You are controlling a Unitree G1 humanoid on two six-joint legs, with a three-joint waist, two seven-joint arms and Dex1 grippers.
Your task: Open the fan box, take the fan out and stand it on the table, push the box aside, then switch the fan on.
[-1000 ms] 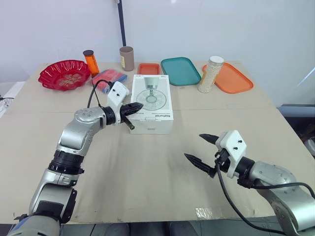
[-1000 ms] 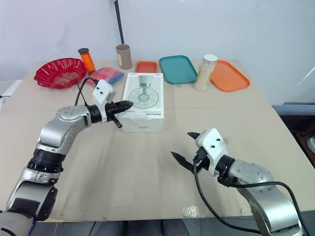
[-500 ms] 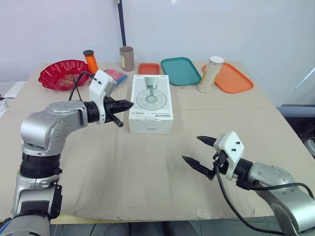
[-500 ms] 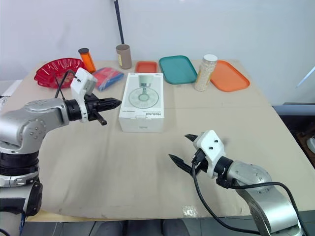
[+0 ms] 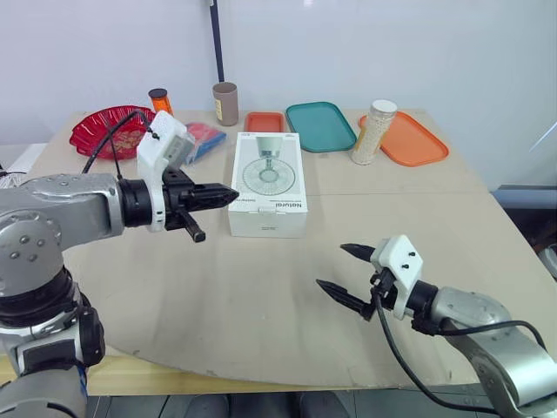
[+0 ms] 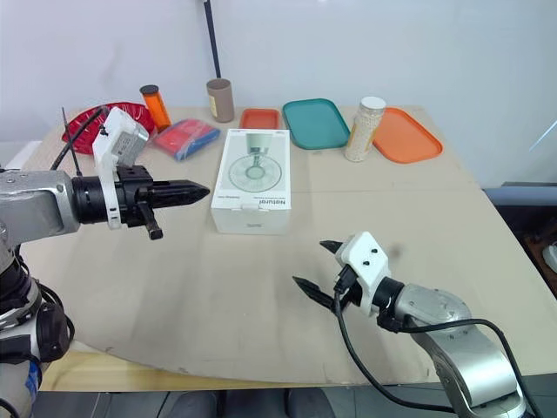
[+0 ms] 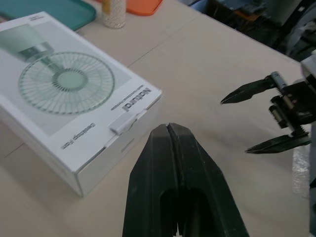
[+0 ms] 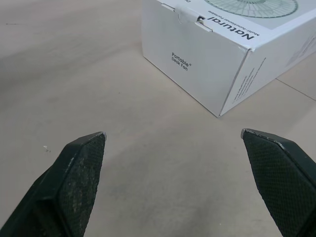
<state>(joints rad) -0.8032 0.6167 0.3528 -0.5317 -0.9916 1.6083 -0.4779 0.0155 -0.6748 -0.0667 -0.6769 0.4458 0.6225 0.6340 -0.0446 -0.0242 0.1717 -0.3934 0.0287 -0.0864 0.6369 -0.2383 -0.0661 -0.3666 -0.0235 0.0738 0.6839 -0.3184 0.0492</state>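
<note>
The fan box [image 5: 267,183] lies flat and closed at the middle of the bench [image 5: 252,305], printed fan picture facing up, its tucked flap on the near end. The left gripper [image 5: 233,195] hangs at the box's 8 o'clock, just beside its near left corner, fingers pressed together on nothing and pointing toward 3 o'clock. The right gripper [image 5: 330,266] hovers at the box's 5 o'clock, well apart from it, fingers spread wide and empty, aimed back toward the box. Along the far edge, from 10 to 2 o'clock, stand a red bowl [image 5: 109,131], an orange bottle [image 5: 159,98], a blue and red packet [image 5: 202,139], a brown tube [image 5: 225,103], a small orange tray [image 5: 263,121], a teal tray [image 5: 319,124], a jar of pale grains [image 5: 374,131] and a larger orange tray [image 5: 409,139].
</note>
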